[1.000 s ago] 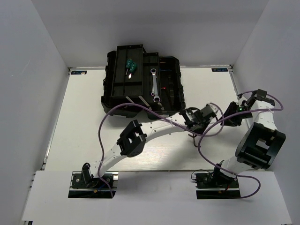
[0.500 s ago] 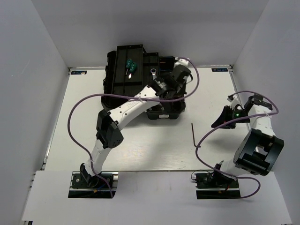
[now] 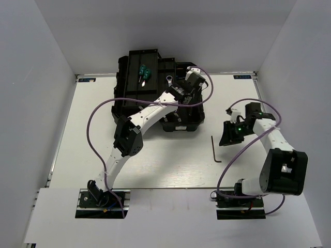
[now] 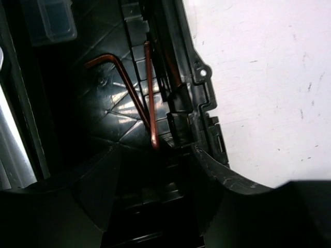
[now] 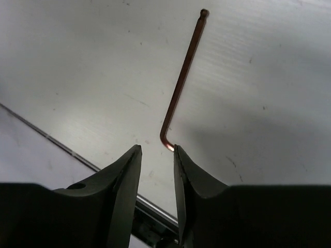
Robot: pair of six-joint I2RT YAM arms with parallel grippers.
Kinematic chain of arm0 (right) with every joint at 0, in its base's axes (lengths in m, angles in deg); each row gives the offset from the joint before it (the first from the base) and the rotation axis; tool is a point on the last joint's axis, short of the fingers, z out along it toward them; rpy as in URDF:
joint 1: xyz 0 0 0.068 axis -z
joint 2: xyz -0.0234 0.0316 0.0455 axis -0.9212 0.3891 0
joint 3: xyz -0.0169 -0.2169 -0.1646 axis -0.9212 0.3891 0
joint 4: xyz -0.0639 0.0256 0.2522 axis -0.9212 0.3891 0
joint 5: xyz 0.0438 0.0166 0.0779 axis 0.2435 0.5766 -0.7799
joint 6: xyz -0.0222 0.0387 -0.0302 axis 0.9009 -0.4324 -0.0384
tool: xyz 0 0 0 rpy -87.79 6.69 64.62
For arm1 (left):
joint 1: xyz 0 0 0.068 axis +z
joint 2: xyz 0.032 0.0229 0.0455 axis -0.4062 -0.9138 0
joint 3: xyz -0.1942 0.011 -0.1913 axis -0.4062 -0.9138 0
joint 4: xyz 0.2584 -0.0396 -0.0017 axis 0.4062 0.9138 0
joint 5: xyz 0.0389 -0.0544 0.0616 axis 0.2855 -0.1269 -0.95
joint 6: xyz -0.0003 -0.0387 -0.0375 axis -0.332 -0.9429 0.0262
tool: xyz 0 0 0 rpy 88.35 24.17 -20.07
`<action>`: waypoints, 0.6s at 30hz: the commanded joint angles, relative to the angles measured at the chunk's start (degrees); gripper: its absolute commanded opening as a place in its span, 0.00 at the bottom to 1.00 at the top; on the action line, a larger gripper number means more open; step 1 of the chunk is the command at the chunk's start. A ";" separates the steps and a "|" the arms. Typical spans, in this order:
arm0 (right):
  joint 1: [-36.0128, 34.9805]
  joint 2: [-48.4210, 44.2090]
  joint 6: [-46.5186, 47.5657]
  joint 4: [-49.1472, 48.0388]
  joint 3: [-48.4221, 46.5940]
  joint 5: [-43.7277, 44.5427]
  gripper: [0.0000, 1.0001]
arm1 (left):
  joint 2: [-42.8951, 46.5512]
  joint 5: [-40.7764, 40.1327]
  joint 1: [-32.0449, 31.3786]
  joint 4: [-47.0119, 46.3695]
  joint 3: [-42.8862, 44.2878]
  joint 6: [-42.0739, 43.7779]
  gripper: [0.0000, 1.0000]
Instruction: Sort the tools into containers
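The black toolbox (image 3: pixel 129 98) lies open at the back of the table. Two green-handled screwdrivers (image 3: pixel 144 72) rest in its left tray, and a silver wrench (image 3: pixel 169 80) shows beside my left arm. My left gripper (image 3: pixel 185 89) hangs open over the right compartment. Two reddish-brown hex keys (image 4: pixel 124 88) lie loose on that compartment's floor, beyond the left gripper (image 4: pixel 155 170), with nothing between its fingers. A third hex key (image 3: pixel 213 149) lies on the white table. My right gripper (image 5: pixel 156 150) is open, its tips just short of this hex key's (image 5: pixel 183 77) bend.
White walls enclose the table on three sides. A purple cable (image 3: pixel 98 116) loops off the left arm, another (image 3: pixel 230 160) off the right arm. A metal strip (image 5: pixel 62 147) runs along the table's near edge. A clear-lidded bin (image 4: pixel 51 20) sits beside the hex keys.
The left arm swung from the right of the table to the toolbox, then opened its jaws over two hex keys. The right gripper moved left toward the remaining hex key and opened.
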State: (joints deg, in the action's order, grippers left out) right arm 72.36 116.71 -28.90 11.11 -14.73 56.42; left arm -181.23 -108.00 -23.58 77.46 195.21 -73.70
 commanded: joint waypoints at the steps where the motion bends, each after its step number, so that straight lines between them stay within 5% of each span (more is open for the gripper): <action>1: -4.71 3.05 -6.02 -6.60 0.39 8.15 0.38 | 3.93 1.10 0.35 -1.07 3.09 1.24 0.66; 8: -15.01 8.24 -11.57 -11.53 1.00 18.01 0.38 | 17.18 1.71 -0.88 -1.60 -3.30 6.33 0.62; 14: -20.45 11.85 -17.35 -13.72 1.79 29.24 0.38 | 42.46 -1.53 -1.41 -7.75 -30.78 4.41 0.63; 18: -21.51 13.34 -19.04 -14.43 3.29 32.97 0.38 | 50.85 -3.47 -1.41 -6.25 -39.51 1.86 0.65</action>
State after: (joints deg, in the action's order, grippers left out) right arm 51.57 129.30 -44.79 -1.39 -12.50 82.93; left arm -135.03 -108.83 -25.09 71.53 160.42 -69.83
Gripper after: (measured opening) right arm 0.376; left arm 0.645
